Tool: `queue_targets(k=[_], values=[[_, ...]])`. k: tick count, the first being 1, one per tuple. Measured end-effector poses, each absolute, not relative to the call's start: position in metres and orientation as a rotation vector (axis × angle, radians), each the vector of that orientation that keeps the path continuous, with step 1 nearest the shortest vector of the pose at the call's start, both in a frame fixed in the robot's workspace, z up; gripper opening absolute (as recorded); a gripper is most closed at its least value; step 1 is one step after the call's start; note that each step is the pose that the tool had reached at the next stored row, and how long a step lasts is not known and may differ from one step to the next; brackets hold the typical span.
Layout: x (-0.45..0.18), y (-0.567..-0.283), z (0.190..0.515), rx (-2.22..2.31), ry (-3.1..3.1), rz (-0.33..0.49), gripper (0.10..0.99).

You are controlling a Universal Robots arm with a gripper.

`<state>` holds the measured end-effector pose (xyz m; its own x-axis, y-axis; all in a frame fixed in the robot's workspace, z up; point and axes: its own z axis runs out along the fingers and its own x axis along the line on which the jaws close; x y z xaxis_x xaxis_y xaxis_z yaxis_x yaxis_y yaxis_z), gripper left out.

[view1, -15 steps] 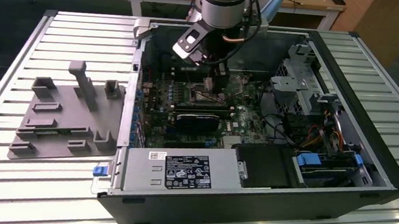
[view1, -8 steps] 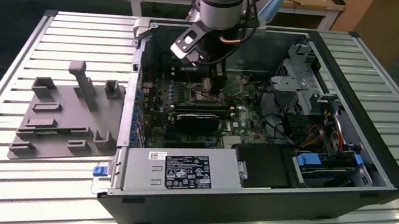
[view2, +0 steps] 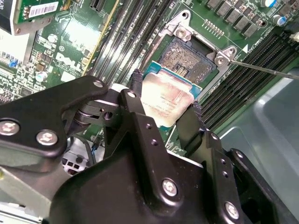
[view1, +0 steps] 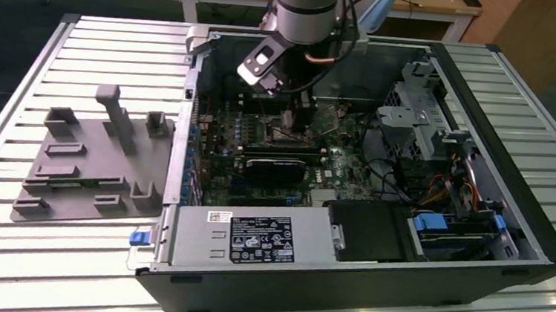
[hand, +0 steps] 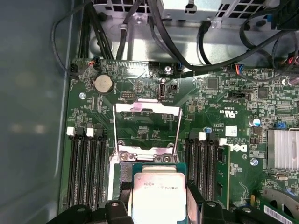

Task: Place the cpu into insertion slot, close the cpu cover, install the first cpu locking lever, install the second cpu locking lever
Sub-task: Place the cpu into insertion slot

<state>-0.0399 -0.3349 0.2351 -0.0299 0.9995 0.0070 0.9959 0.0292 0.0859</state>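
**CPU gripped at the edge of the open socket**

On the exterior view's left, a grey moulded fixture [view1: 89, 163] lies on the slatted table [view1: 118, 39], with bare slats all around it. To its right, the open computer case [view1: 346, 299] lies on its side. The arm [view1: 304, 9] enters from above near the case's far wall. Cables and drive cages crowd the exterior view's right. A white printed label [view1: 259, 242] sits on the power supply at the near edge.

In the second wrist view, the gripper [view2: 166, 93] has its 2 black fingers [view2: 136, 81] closed on opposite edges of the cpu [view2: 163, 105]. The chip hangs over the near rim of the insertion slot [view2: 187, 58], not seated, and the slot's contact field is bare. Long memory slots [view2: 126, 42] run close along both sides, leaving the fingers narrow room. A thin metal lever [view2: 261, 69] juts past 1 socket corner.

In the first wrist view, the cpu cover [hand: 147, 109] is swung open beyond the slot, with green board showing through its window. There is faint print on the chip's top and white lettering on the board.
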Motion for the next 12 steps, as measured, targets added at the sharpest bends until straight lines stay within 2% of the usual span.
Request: queue_targets(k=[12], values=[[-0.0456, -0.3315, 0.226, 2.148, 2.213, 0.102, 0.541]])
